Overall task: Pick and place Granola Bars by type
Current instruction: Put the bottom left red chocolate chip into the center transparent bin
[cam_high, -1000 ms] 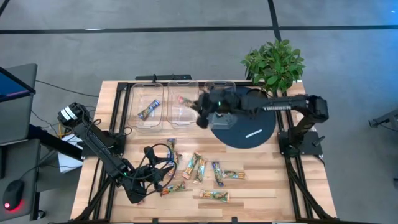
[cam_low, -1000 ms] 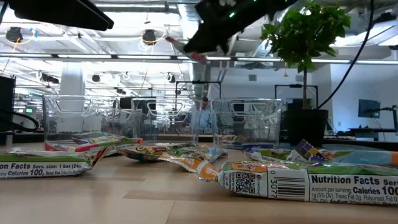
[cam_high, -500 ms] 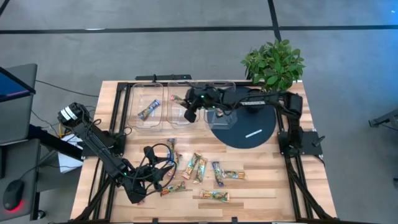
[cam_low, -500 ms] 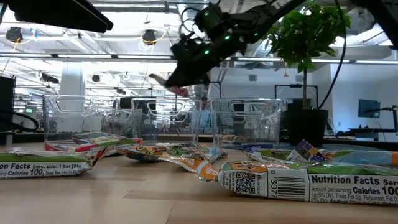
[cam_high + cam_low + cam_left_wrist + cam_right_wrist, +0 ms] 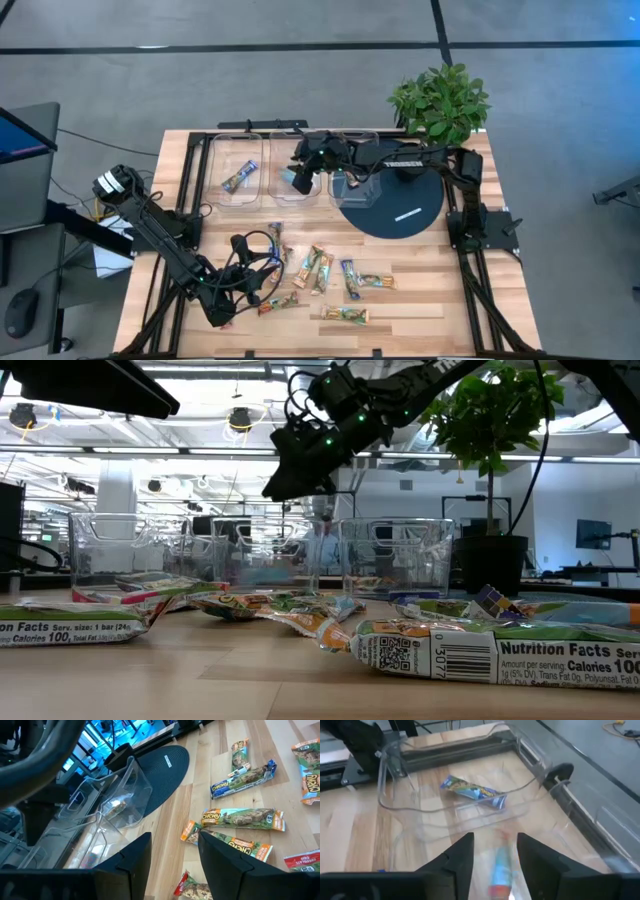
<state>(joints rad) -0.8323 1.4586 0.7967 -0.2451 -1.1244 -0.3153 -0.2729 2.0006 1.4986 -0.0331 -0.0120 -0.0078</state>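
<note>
Hovering over the middle of three clear bins [image 5: 291,172] at the far edge of the table [image 5: 430,300], the right claw [image 5: 300,180] stands spread, a blurred orange-and-blue bar [image 5: 500,870] showing between its fingers, apparently dropping free into that bin. The left claw [image 5: 262,286] waits well above the near side, its fingers also spread and empty, over the loose granola bars [image 5: 345,279].

Sorting looks barely begun: one blue bar [image 5: 239,179] lies in the left bin [image 5: 238,170], a tan bar [image 5: 116,806] rests in the bin nearest the dark round mat [image 5: 392,205], and the middle bin is taking the falling one. About nine bars can be counted on the wood in the overhead view, though the left arm's cables may hide more. A potted plant [image 5: 440,100] stands at the far right corner. Most of the work remains.
</note>
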